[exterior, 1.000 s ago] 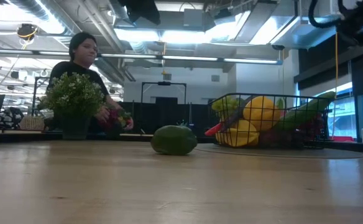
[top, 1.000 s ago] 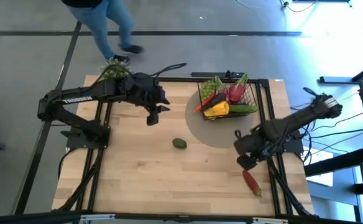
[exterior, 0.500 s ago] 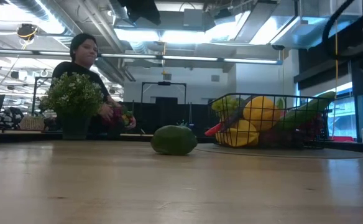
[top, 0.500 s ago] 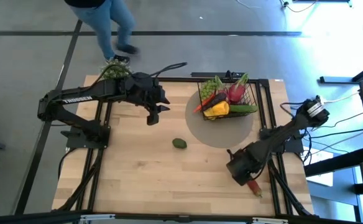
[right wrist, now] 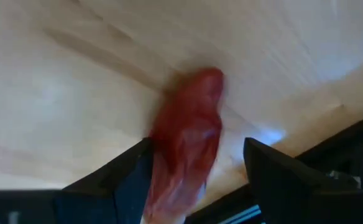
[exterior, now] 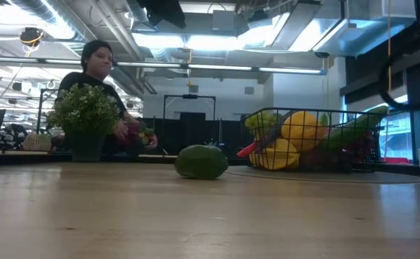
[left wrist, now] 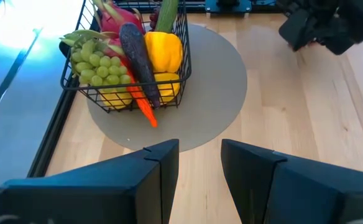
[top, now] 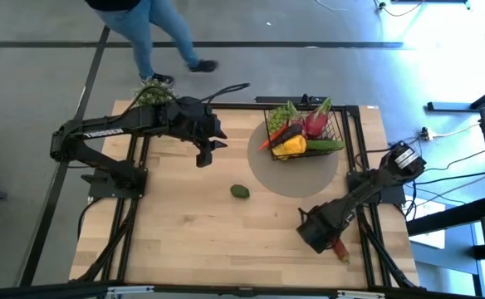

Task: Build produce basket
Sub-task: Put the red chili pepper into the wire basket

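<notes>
Right tool, fingers apart, straddled my small red toy chili at the wooden counter edge; closing off-centre could've knocked it off.

White lettering runs along left arm, approx. "TROSSEN", barely legible; no other readable text anywhere.

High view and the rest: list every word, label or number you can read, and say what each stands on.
"TROSSEN": white lettering along the left arm's dark upper link, small and only partly legible.
Low view and both wrist views: no readable text.
</notes>
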Tool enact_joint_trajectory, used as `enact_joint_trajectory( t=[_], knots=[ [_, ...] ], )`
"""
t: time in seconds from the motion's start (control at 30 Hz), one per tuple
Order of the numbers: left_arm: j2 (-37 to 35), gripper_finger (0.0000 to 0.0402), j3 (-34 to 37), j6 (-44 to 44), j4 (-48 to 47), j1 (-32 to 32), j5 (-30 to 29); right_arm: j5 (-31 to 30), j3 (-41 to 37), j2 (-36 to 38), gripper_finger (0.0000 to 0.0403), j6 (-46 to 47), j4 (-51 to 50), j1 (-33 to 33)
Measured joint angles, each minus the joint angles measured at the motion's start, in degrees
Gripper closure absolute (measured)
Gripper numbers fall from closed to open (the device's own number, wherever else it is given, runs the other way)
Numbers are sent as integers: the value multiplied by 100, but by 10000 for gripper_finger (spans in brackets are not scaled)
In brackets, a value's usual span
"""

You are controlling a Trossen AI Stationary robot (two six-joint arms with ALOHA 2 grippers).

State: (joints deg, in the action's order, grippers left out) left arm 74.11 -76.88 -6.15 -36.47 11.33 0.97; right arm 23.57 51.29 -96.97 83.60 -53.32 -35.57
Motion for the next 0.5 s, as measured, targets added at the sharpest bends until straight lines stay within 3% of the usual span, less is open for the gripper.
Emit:
enact_joint_trajectory(
  t=[0.27, 0.37, 0.5],
  knots=[
    [0, 293, 0, -1, 0, 0, 0, 39, 13, -423, 175, -595, 282, 4],
    [0, 293, 0, -1, 0, 0, 0, 36, 17, -439, 213, -617, 339, 5],
    [0, 293, -2, -2, -2, 0, -2, 20, 17, -434, 296, -615, 390, 10]
  ],
)
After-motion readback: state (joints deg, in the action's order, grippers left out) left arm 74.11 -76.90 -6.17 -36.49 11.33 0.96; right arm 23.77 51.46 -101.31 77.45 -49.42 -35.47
